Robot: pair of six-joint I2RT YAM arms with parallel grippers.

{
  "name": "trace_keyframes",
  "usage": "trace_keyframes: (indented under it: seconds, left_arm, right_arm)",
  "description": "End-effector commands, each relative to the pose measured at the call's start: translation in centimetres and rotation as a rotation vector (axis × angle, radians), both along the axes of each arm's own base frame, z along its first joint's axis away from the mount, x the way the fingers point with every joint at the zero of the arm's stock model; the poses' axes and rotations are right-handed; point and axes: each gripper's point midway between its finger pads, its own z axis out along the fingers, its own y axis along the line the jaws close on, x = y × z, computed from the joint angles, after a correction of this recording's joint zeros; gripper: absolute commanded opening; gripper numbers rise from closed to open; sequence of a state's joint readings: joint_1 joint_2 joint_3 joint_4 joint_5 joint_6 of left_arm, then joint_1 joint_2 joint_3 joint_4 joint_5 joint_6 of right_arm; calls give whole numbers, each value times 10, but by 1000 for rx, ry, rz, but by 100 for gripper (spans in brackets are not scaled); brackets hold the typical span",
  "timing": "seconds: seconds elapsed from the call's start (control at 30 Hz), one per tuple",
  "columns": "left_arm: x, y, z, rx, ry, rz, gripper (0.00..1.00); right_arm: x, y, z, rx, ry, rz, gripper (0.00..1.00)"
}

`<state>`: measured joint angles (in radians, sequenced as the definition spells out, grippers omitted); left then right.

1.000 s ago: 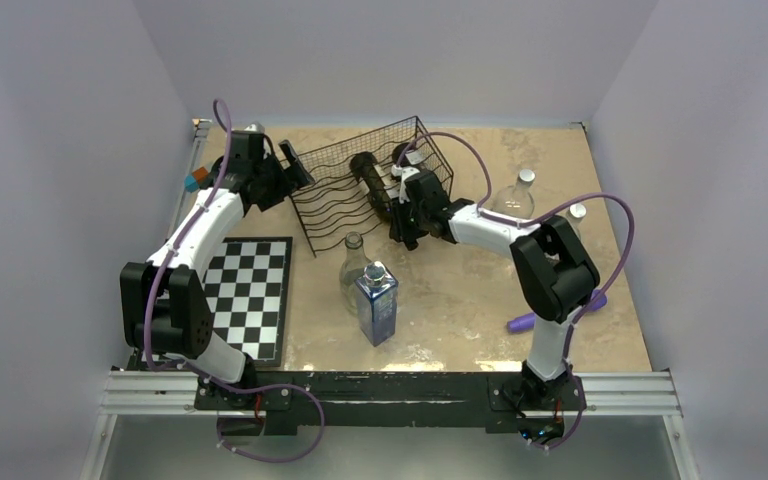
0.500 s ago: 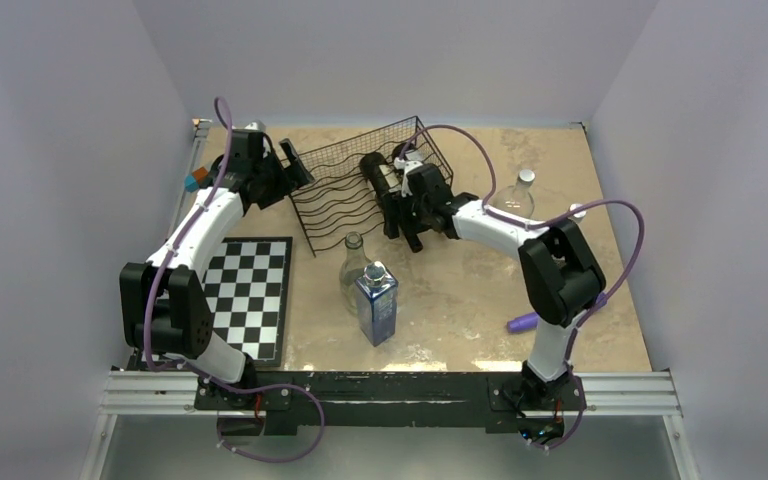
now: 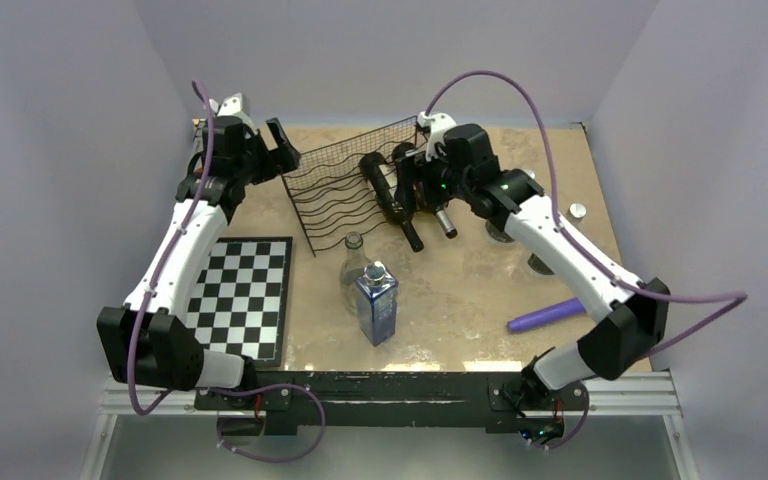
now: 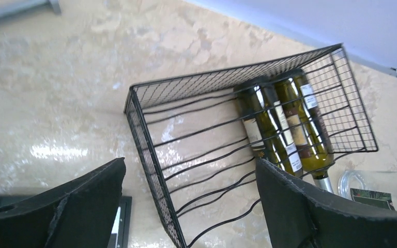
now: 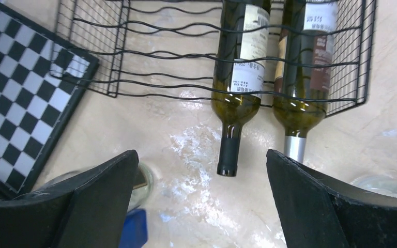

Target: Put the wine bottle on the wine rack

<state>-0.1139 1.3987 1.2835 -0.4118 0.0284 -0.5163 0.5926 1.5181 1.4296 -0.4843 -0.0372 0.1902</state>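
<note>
Above the marbled beige table (image 3: 460, 290), between lilac walls (image 3: 380, 50), left claw (image 4: 190, 168) and right claw (image 5: 201, 157) gape wide.

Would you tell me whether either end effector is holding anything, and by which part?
Nothing is held. The left end effector and right end effector are both open and empty; two wine bottles lie in the rack.

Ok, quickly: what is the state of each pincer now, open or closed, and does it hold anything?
Left pincer: open, holding nothing.
Right pincer: open, holding nothing.
</note>
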Motion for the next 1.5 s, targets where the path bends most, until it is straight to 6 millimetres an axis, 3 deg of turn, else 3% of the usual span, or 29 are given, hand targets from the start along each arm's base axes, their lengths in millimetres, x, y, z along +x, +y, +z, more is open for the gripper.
trace_keyframes:
  seconds: [0.0, 0.27, 0.4, 0.5, 0.7, 0.87, 1.17, 1.3, 1.47]
  left_arm:
    - [3, 1, 76, 73, -243, -68, 99]
    - [-18, -45, 120, 7, -347, -366, 99]
    - [-35, -69, 126, -79, -317, -501, 99]
    - [-50, -83, 132, -132, -317, -599, 98]
    - [-83, -97, 120, -152, -329, -716, 98]
    - [-104, -100, 111, -128, -295, -716, 98]
    - [-121, -66, 118, -44, -259, -464, 97]
    - [-126, -55, 126, -26, -278, -401, 97]
    - [-129, -47, 122, 0, -295, -373, 97]
  right_arm:
    - [-35, -20, 59, -11, -55, 83, 98]
    - [-125, -7, 119, 148, -61, 429, 98]
    - [-160, -2, 137, 185, -53, 542, 99]
    - [-177, 3, 140, 143, -48, 587, 98]
    - [-186, 16, 130, 23, -49, 573, 99]
    - [-191, 34, 118, -11, -86, 582, 99]
    - [-191, 56, 90, -89, -47, 454, 99]
    - [-192, 56, 74, -153, -4, 379, 99]
    - [-193, 68, 56, -185, 23, 333, 99]
